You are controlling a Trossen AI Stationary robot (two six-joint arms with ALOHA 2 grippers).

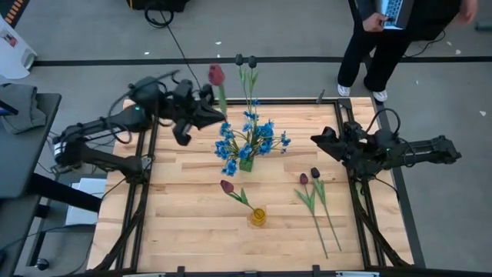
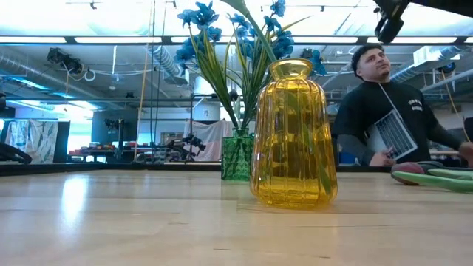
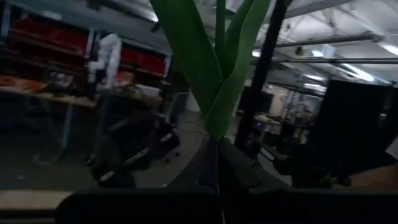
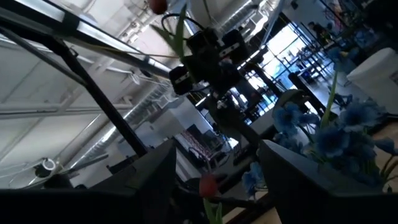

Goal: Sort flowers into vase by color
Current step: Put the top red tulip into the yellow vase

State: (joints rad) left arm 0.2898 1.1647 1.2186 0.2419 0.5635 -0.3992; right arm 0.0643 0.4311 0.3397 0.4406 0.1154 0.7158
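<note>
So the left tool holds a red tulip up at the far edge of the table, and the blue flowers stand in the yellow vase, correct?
Not quite. The blue flowers stand in the green vase, as the low view shows; the yellow vase stands apart from it. The left tool does hold the red tulip.

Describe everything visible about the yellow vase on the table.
The yellow vase is translucent amber glass with vertical ribs, a bulging body, narrow neck and flared rim. It stands upright on the wooden table, towards its front edge, in front of the green vase of blue flowers and apart from it. One dark red tulip leans out of its mouth with its green stem inside. Neither end effector touches it.
</note>
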